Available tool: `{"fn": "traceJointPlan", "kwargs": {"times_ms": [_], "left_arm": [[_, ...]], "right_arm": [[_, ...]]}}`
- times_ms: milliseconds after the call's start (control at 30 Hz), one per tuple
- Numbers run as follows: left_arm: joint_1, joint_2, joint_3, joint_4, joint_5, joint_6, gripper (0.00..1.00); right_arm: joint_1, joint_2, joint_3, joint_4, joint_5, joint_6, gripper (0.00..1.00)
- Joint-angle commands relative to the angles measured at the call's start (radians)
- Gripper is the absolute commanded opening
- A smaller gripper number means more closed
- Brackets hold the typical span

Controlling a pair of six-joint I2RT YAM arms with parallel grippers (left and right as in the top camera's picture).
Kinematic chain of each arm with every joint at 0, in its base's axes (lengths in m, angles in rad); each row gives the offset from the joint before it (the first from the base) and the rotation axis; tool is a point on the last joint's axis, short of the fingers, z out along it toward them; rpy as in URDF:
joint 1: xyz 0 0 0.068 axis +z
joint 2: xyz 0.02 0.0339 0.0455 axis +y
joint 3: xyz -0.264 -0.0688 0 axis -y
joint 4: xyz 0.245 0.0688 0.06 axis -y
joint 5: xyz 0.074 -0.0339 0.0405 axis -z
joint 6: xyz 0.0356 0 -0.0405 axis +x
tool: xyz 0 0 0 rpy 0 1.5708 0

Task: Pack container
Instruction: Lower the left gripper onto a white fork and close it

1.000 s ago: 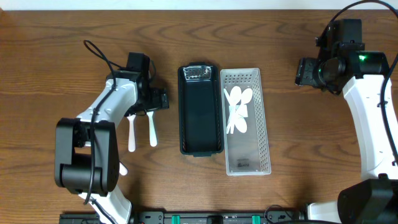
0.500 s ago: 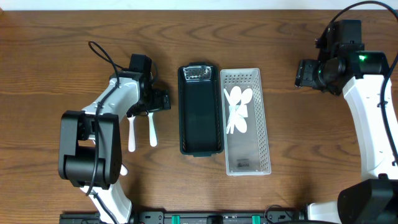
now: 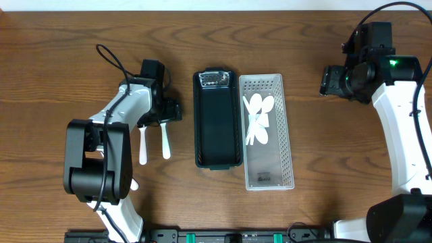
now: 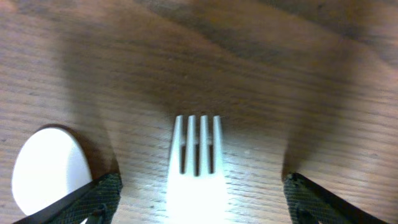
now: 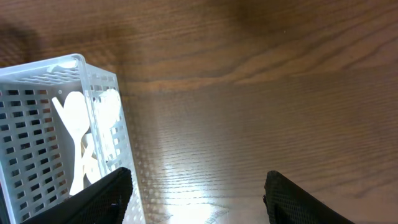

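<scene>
Table (image 3: 54, 40): brown wood, grain running from 9 to 3 o'clock, with darker streaks toward 12 and bright glare patches in both wrist views
Pale strip (image 3: 202, 3): narrow, along the table's 12 o'clock edge
Black rail (image 3: 223, 237): at the 6 o'clock edge, partly cut off, bearing green fittings (image 3: 191, 237)
</scene>
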Motion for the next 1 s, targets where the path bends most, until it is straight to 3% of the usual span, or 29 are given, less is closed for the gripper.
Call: {"fn": "traceJointPlan", "kwargs": {"times_ms": [0,100,167,433,767,833,967], "left_arm": [[0.000,0.029,-0.002,-0.010,-0.037,-0.006,0.83],[0.000,0.029,-0.002,-0.010,-0.037,-0.006,0.71],[0.000,0.029,-0.002,-0.009,-0.037,-0.006,0.69],[0.000,0.029,-0.002,-0.009,-0.037,-0.006,0.38],[0.000,0.024,-0.002,-0.010,-0.037,-0.006,0.20],[0.000,0.013,-0.001,-0.011,-0.037,-0.006,0.06],[0.000,-0.048,0.040,-0.069,-0.037,-0.006,0.06]], "right_arm": [[-0.003,0.000,-0.006,0.000,-0.004,-0.015,0.71],[-0.003,0.000,-0.006,-0.001,-0.004,-0.015,0.72],[-0.003,0.000,-0.006,-0.001,-0.004,-0.015,0.72],[-0.003,0.000,-0.006,-0.001,-0.004,-0.015,0.72],[-0.003,0.000,-0.006,0.000,-0.003,-0.015,0.72],[-0.003,0.000,-0.006,0.000,-0.003,-0.015,0.72],[-0.003,0.000,-0.006,0.000,-0.003,-0.015,0.72]]}}
